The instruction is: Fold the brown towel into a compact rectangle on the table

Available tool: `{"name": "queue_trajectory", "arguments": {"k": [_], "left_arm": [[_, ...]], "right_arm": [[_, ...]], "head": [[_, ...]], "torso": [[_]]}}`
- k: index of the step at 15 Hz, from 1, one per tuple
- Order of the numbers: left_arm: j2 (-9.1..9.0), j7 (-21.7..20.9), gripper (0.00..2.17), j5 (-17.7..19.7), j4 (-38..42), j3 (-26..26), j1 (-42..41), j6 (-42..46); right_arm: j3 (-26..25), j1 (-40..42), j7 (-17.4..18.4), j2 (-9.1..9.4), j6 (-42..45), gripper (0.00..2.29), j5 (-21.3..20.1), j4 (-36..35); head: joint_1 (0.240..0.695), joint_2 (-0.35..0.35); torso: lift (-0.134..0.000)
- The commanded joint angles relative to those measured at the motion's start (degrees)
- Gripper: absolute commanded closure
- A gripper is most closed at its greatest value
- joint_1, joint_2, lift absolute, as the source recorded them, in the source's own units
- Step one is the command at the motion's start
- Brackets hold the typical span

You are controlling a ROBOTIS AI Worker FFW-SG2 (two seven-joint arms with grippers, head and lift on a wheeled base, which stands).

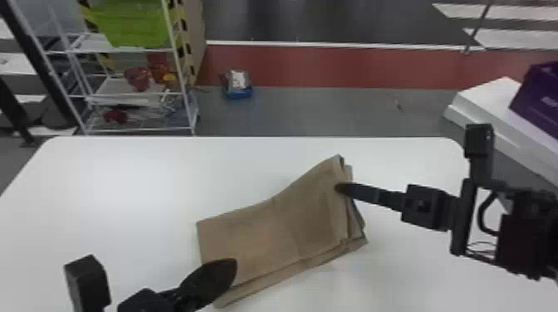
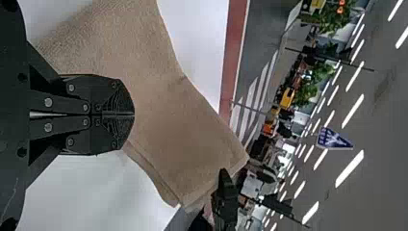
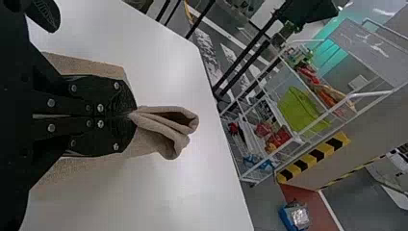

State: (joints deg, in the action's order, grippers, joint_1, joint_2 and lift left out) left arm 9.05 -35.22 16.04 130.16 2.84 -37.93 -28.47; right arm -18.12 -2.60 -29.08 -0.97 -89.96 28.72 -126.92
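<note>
The brown towel (image 1: 270,232) lies folded in layers on the white table (image 1: 124,186), its right end raised and bunched. At that end my right gripper (image 1: 341,188) is shut on the towel; in the right wrist view, the right gripper (image 3: 133,115) pinches the towel (image 3: 163,127) so that looped folds stick out past the fingertips. Over the towel's near left corner is my left gripper (image 1: 232,267). The left wrist view has the left gripper (image 2: 133,114) with its fingers together, in front of the towel (image 2: 183,130); whether it touches the cloth I cannot tell.
Beyond the table's far edge stand a wire shelf (image 1: 137,97) with a green bin (image 1: 128,23) at the left and a blue package (image 1: 238,85) on the floor. White boxes (image 1: 490,108) with a purple box (image 1: 539,99) on them are at the right.
</note>
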Motion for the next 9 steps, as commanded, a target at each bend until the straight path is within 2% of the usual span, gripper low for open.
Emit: {"name": "queue_trajectory", "arguments": {"k": [1, 6, 9], "left_arm": [[-0.09, -1.4, 1.52, -0.1, 0.1, -0.5, 2.9, -5.4], [-0.09, -11.4, 1.52, -2.3, -6.1, -1.7, 10.2, -16.7], [-0.26, -11.5, 1.52, -3.7, -7.6, -3.5, 11.1, -18.8]], "right_arm": [[1.8, -0.7, 0.0, 0.0, -0.1, 1.48, 0.0, 1.9], [4.9, -4.2, 1.1, 0.27, -0.1, 1.48, -0.4, 4.8], [5.8, -6.5, 1.7, 0.18, -0.1, 1.48, -0.8, 5.0]], "head": [[0.695, -0.038], [0.695, -0.038], [0.695, -0.04]], "torso": [[-0.124], [-0.124], [-0.124]]}}
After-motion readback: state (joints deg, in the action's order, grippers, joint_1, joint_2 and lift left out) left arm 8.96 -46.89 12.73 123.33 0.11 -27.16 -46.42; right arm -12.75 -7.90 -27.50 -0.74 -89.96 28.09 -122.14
